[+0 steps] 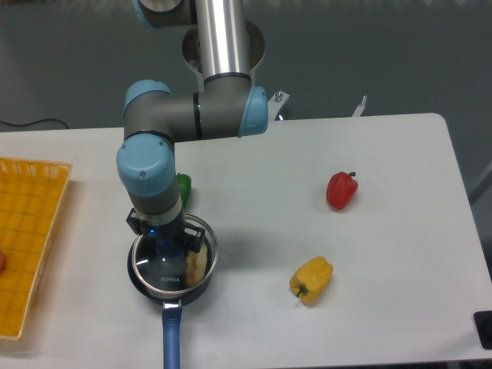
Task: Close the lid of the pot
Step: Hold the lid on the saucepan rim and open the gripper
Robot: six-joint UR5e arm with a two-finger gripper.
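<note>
The black pot (154, 289) stands at the front left of the white table, its long blue handle (171, 342) pointing toward the front edge. The clear glass lid (157, 269) with its metal rim lies over the pot's mouth, slightly toward the back; I cannot tell if it rests on the rim. My gripper (171, 247) comes straight down on the lid's centre and hides the blue knob; it looks shut on the knob. A pale yellow item (197, 266) shows through the glass inside the pot.
A green pepper (184, 188) sits just behind the wrist. A red pepper (342, 191) lies at the right and a yellow pepper (311, 280) at the front right. A yellow basket (27, 231) stands at the left edge.
</note>
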